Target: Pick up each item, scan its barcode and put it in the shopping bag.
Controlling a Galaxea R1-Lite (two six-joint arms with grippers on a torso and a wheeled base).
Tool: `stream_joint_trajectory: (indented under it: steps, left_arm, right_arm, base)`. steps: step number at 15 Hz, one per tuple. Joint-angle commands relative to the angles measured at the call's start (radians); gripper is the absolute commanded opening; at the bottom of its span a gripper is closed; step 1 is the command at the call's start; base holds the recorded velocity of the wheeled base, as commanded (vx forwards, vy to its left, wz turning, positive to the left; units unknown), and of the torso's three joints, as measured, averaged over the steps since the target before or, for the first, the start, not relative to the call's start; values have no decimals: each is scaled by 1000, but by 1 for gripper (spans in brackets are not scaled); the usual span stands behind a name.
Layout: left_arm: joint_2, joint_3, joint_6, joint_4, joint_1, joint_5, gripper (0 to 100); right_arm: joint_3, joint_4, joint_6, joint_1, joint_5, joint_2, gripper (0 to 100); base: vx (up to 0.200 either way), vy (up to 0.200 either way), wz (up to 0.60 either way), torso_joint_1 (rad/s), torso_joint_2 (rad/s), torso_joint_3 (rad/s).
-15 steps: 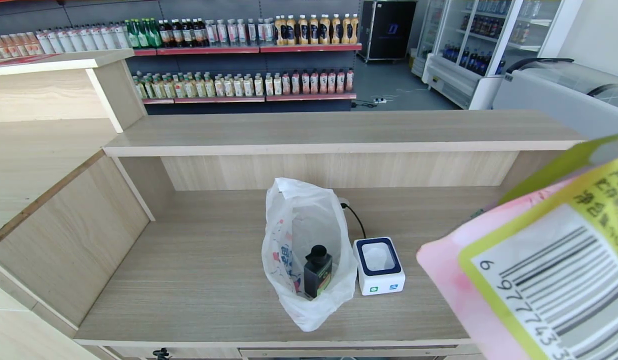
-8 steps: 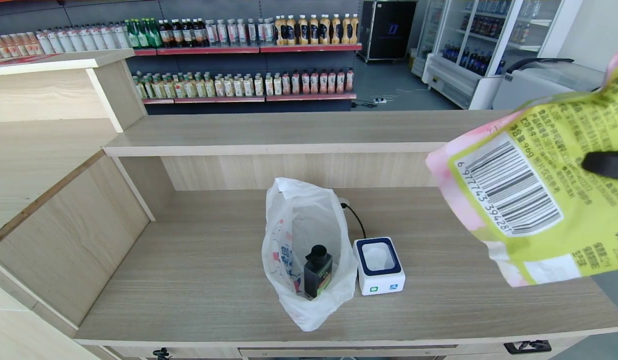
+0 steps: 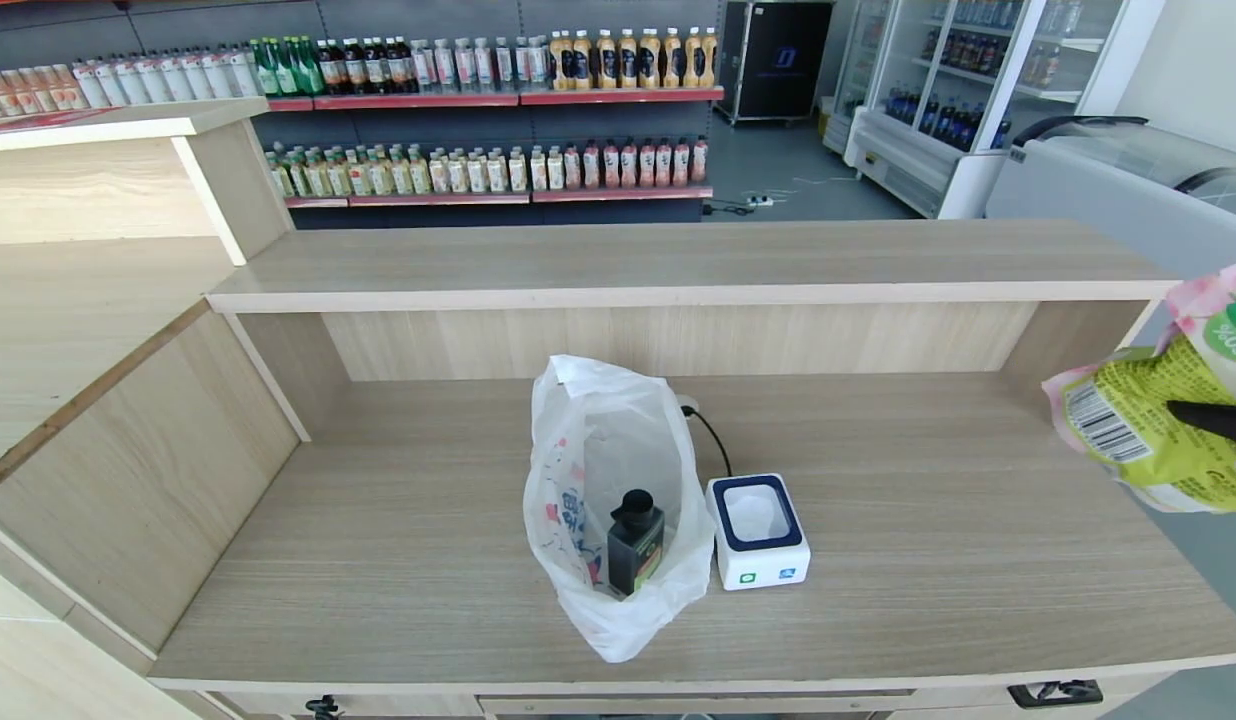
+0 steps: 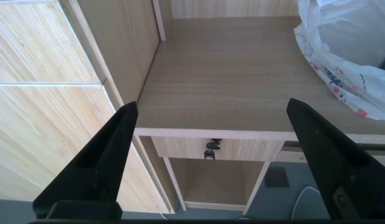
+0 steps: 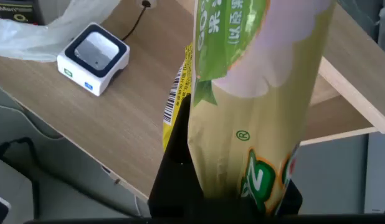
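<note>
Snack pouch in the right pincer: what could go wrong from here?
The snack pouch hangs near the counter edge; if the right pincer slips, it could drop to the floor. Its barcode sits near one edge, so the scanner might miss it. The limp shopping bag holds a bottle; the pouch may snag.

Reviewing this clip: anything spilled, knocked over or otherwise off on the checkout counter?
Nothing stands out. The white plastic shopping bag stands open on the wooden counter with the dark black-capped bottle upright inside, the white-and-blue square scanner sits flat beside it, and the right gripper holds the green-and-pink snack pouch near the counter's right end.
</note>
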State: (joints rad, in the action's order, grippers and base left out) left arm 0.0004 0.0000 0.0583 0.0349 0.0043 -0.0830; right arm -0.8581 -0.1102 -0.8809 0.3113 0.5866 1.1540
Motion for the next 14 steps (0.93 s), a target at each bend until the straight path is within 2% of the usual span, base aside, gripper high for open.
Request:
stream_joint_trajectory:
  steps: [1, 3, 6, 8, 9, 10, 11, 12, 14]
  left_arm:
    - [0, 0, 0, 0, 0, 0, 100]
    - [0, 0, 0, 0, 0, 0, 100]
    - [0, 0, 0, 0, 0, 0, 100]
    - [0, 0, 0, 0, 0, 0, 100]
    - [0, 0, 0, 0, 0, 0, 100]
    - [0, 0, 0, 0, 0, 0, 100]
    - [0, 0, 0, 0, 0, 0, 100]
    - [0, 0, 0, 0, 0, 0, 100]
    - [0, 0, 0, 0, 0, 0, 100]
  right_arm:
    - [40, 3, -38, 57, 29, 18, 0]
    - [37, 3, -55, 57, 38, 19, 0]
    - [28, 3, -196, 51, -54, 46, 0]
    - [27, 1, -240, 51, -31, 70, 0]
    - [21, 3, -365, 51, -13, 101, 0]
    - [17, 1, -406, 51, -7, 108, 0]
    - [17, 1, -544, 51, 65, 148, 0]
    - [22, 0, -607, 49, 119, 173, 0]
    - [25, 0, -728, 15, 137, 222, 0]
  base:
    - [0, 0, 0, 0, 0, 0]
    - [0, 0, 0, 0, 0, 0]
    - [0, 0, 600, 4, 1, 2]
    - [0, 0, 600, 0, 2, 2]
    - [0, 0, 0, 0, 0, 0]
    - [0, 0, 0, 0, 0, 0]
    - [0, 0, 0, 0, 0, 0]
    - [0, 0, 0, 0, 0, 0]
    - [0, 0, 0, 0, 0, 0]
